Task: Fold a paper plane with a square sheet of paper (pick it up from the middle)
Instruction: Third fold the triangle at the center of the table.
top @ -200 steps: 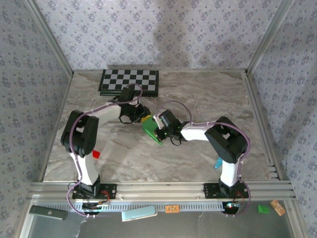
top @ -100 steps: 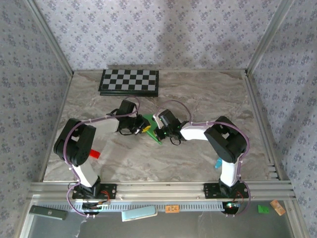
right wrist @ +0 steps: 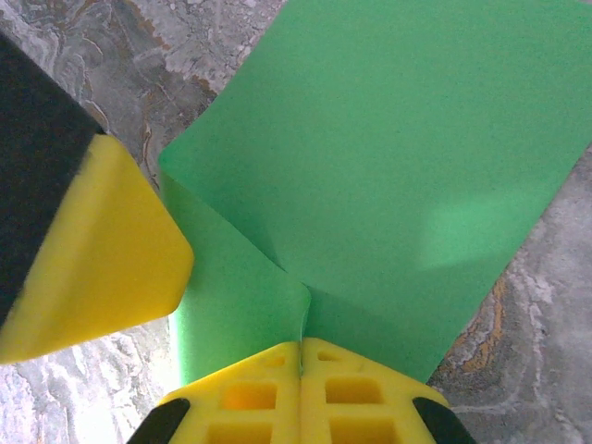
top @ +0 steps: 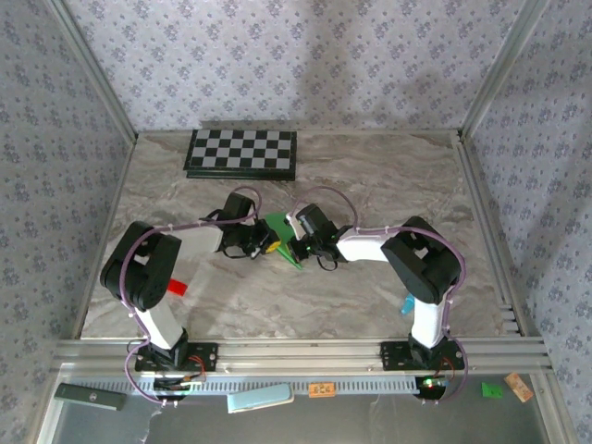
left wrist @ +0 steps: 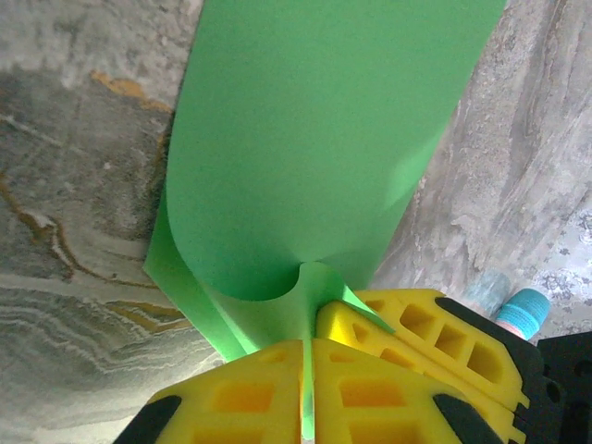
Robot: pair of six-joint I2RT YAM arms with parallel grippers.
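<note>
Both arms are working mid-table at the thin bright green square sheet of paper point(top: 277, 227), which is lying partly lifted off the grey marbled tabletop point(top: 388, 176). You are closing the left gripper point(left wrist: 309, 356) on it, its yellow pads still slightly apart around a raised ridge of the sheet. The right gripper point(right wrist: 301, 351) is clamping a second ridge.

Judged step: an early fold is forming, with no dart shape yet. The next move is calling for bringing both pinches together evenly and lining up the edges before creasing.

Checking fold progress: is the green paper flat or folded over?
Folded over: the green paper curls onto a lower layer, pinched by right gripper, with left gripper still closing on it.
</note>
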